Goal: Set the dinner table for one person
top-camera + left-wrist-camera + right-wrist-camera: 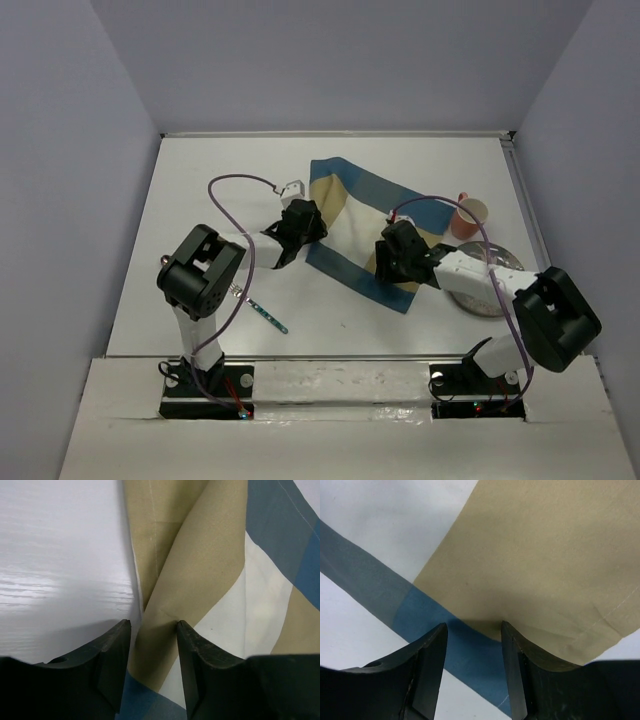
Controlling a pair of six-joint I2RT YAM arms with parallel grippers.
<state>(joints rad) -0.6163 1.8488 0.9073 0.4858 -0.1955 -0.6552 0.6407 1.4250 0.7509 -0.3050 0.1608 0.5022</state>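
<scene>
The white dinner table (200, 200) carries a blue, tan and white placemat (352, 215) lying rumpled and askew at its middle. My left gripper (301, 230) points down at the placemat's left edge. In the left wrist view it (152, 627) is open, its jaws astride a raised tan fold of the cloth (215, 555), with bare table (60, 555) to the left. My right gripper (392, 258) is over the placemat's near right corner. In the right wrist view it (474, 630) is open over a blue band and a flat tan part of the cloth.
A pink cup (470, 214) stands to the right of the placemat. A grey plate (476, 292) lies partly under my right arm. A teal-handled utensil (268, 314) lies near the front, beside my left arm. Walls close in the table on three sides.
</scene>
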